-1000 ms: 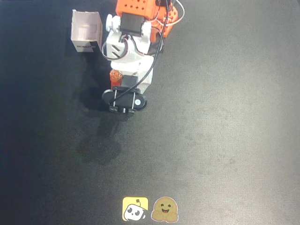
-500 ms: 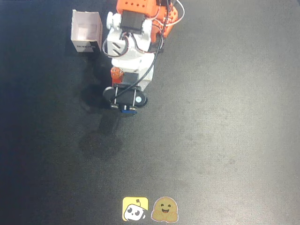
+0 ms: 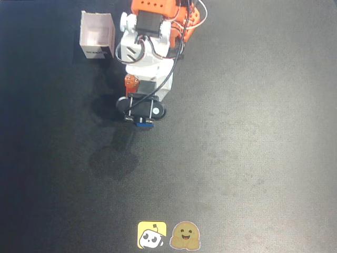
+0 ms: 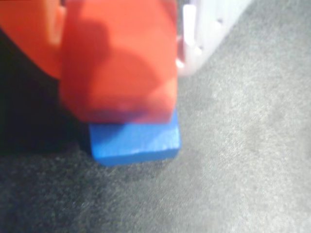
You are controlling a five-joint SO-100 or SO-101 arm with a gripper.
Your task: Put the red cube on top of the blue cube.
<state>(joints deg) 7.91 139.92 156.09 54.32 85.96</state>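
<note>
In the wrist view the red cube [image 4: 119, 63] fills the upper left, held between an orange finger [image 4: 34, 39] on its left and a white finger [image 4: 194, 43] on its right. It sits right over the blue cube [image 4: 133, 141] and seems to touch its top; only the blue cube's front part shows. My gripper [image 4: 121, 82] is shut on the red cube. In the overhead view the gripper [image 3: 141, 118] points down at the mat, only a sliver of the blue cube [image 3: 144, 125] shows under it, and the red cube is hidden by the arm.
A white open box [image 3: 97, 36] stands at the back left, beside the arm's base [image 3: 158, 16]. Two stickers, a yellow one [image 3: 152, 234] and a brown one [image 3: 185, 235], lie at the front edge of the dark mat [image 3: 253, 137].
</note>
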